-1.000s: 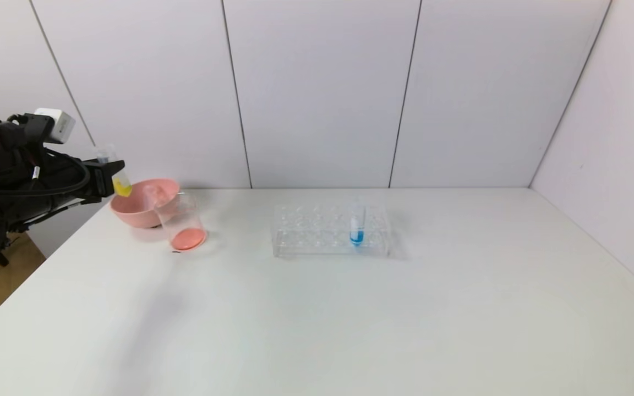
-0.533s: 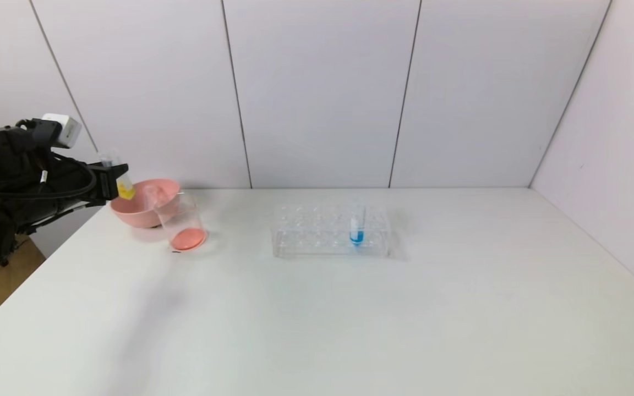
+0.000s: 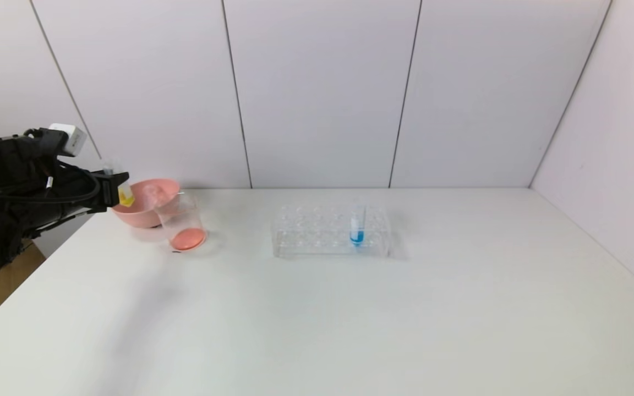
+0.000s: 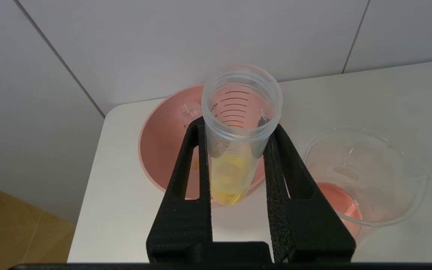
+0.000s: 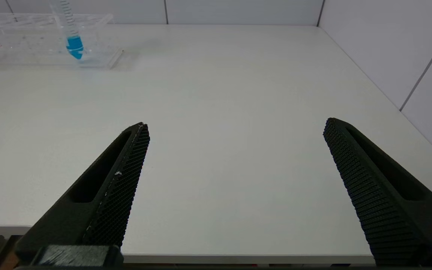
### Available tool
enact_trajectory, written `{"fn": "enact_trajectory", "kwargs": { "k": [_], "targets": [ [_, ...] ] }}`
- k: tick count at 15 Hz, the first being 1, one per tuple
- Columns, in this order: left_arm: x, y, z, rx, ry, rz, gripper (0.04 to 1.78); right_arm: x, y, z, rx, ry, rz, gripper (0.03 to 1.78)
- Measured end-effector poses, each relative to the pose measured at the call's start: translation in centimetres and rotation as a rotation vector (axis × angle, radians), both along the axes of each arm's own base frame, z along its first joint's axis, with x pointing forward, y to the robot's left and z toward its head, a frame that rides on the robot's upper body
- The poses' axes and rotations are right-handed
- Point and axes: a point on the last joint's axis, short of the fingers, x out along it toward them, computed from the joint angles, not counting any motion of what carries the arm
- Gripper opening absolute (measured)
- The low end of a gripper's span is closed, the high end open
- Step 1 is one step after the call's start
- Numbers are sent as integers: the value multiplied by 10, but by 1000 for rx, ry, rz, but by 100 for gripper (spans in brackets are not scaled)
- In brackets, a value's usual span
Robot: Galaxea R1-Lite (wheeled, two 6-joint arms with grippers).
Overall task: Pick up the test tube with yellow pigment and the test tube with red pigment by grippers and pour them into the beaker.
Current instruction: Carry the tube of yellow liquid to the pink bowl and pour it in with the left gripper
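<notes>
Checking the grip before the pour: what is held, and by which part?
The left gripper holds the yellow test tube around its middle; the right gripper holds nothing.

A big white flat table (image 3: 350, 308) holds three things. A round pink plastic bowl (image 3: 143, 212) sits right under the left pincer (image 3: 121, 190), a small clear beaker (image 3: 182, 223) stands beside it just past the pincer's tip, and a clear boxy plastic tube rack (image 3: 331, 231) sits far off to the pincer's right.

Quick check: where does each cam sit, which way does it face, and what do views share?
Head: up on the robot, facing forward-down at the table; left gripper at left.
Left wrist: behind the left gripper's fingers, on the yellow tube, pink bowl, beaker.
Right wrist: low at the table's edge; right gripper open.
Shared: blue tube, head and right wrist.
</notes>
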Motion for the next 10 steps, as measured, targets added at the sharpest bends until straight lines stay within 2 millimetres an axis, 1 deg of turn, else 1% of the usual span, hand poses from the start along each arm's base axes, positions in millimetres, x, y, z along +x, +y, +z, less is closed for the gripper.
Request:
{"fn": "enact_trajectory", "kwargs": {
  "k": [6, 10],
  "targets": [
    [4, 2, 2, 18, 4, -45, 43, 0, 0, 0, 0, 0, 0, 170],
    [8, 2, 7, 86, 76, -84, 43, 0, 0, 0, 0, 0, 0, 170]
  ]
}}
